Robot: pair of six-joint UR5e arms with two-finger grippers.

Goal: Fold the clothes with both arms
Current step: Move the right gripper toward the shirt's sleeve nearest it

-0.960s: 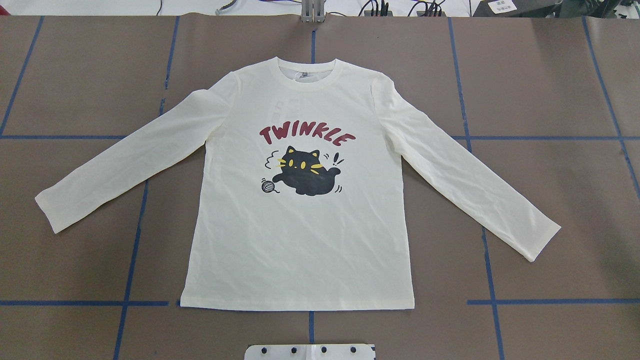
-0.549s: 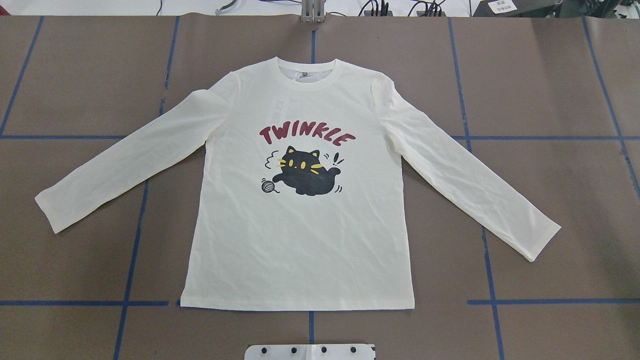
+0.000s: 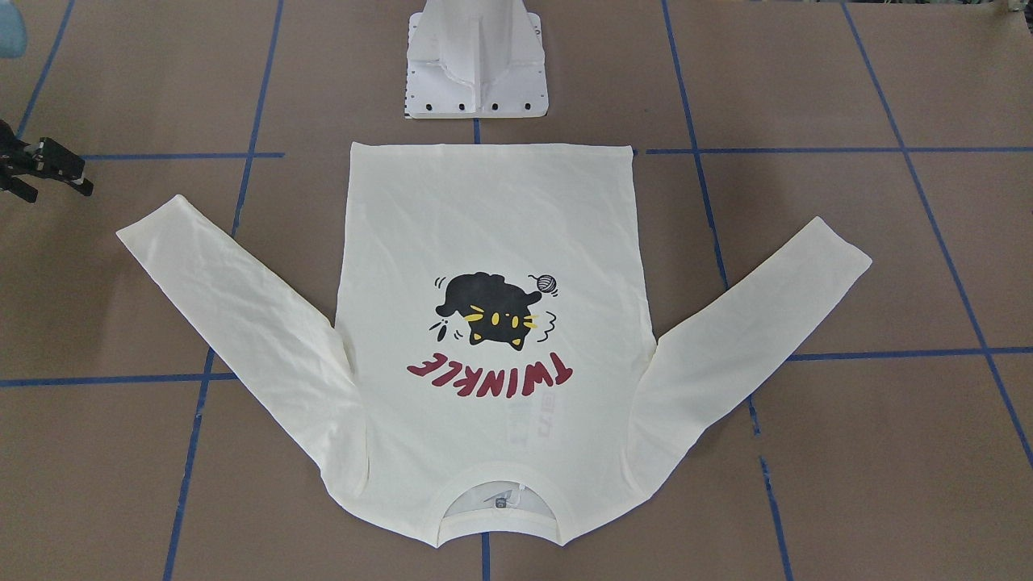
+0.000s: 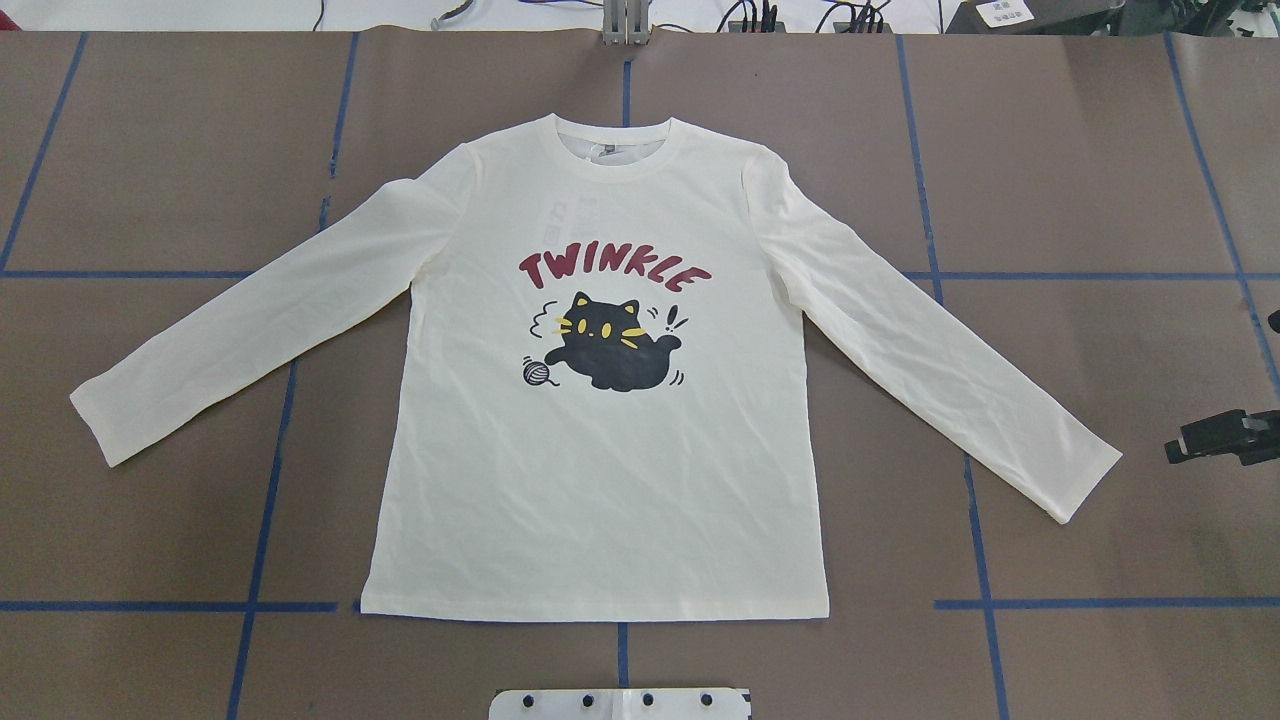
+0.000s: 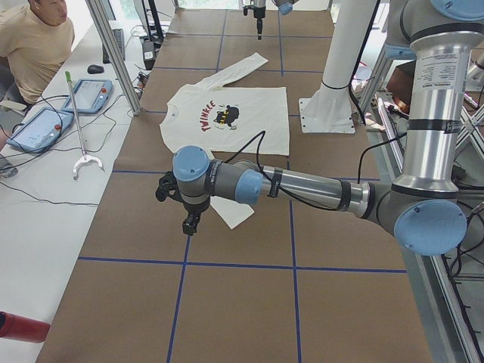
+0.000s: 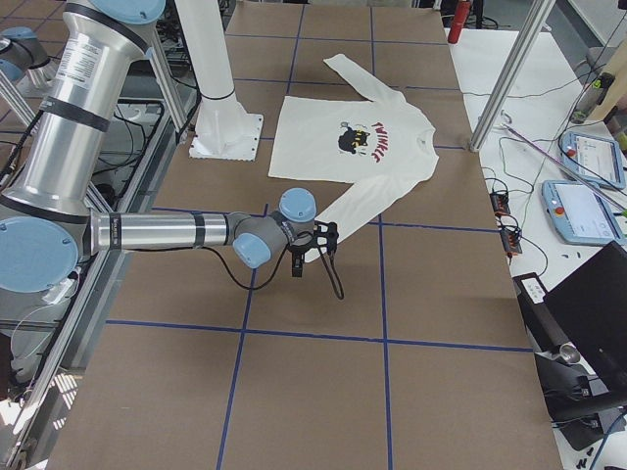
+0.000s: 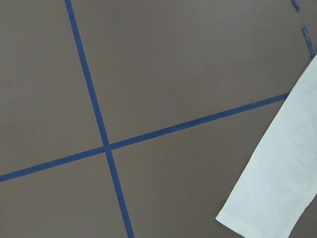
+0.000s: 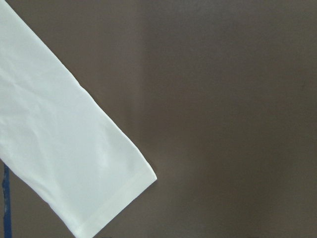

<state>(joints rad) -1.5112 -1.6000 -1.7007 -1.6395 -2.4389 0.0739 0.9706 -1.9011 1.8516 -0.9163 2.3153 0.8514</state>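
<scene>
The cream-white long-sleeved T-shirt (image 4: 600, 450) lies flat and print up on the brown table, both sleeves spread out to the sides; it also shows from the front (image 3: 492, 242). My right gripper (image 4: 1215, 440) hovers just beyond the right sleeve's cuff (image 4: 1085, 475), and the front view shows the gripper (image 3: 56, 187) open and empty. That cuff (image 8: 99, 198) fills the left of the right wrist view. My left gripper (image 5: 189, 221) shows only in the exterior left view, near the left cuff (image 7: 267, 208); it is open and empty.
The white pedestal base (image 3: 478, 73) stands just behind the shirt's hem. Blue tape lines (image 4: 265, 500) grid the table. A person (image 5: 34, 45) sits by a side bench holding teach pendants (image 5: 41, 125) and a grabber stick.
The right gripper has come into the overhead view at the right edge, next to the right cuff. The shirt has not moved.
</scene>
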